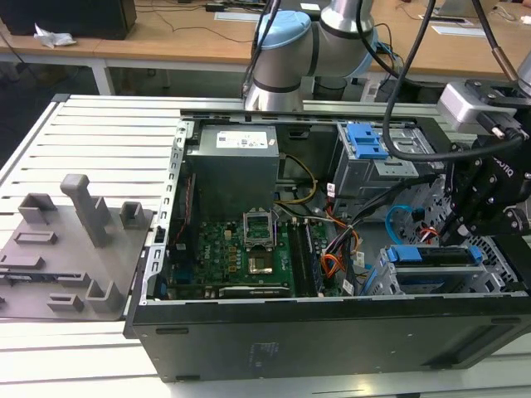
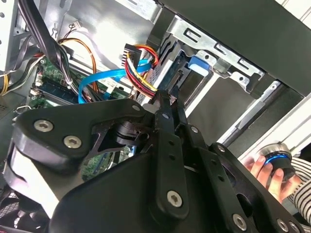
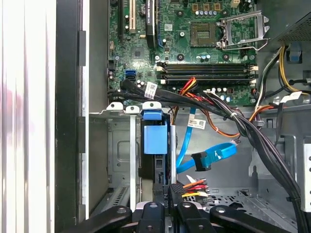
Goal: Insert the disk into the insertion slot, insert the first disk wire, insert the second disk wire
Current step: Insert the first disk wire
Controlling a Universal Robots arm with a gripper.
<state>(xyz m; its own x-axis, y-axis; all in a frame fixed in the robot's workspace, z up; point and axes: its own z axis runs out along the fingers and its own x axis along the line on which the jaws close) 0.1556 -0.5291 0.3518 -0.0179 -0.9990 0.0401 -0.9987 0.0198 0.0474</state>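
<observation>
Plugging in the first wire (image 3: 187,187) looks like the step in hand. The fingers (image 2: 164,116) seem clamped on its plug, just behind the disk (image 3: 155,138) seated in the slot (image 3: 119,150). The second wire (image 3: 214,154) lies loose nearby. Seating the plug likely calls for square alignment.

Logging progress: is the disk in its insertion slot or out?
In. The disk sits inside the insertion slot, its blue end at the slot's mouth.

Disk (image 3: 155,138) blue-framed, loose wire (image 3: 214,155) light-blue, slot (image 3: 119,150) grey.
</observation>
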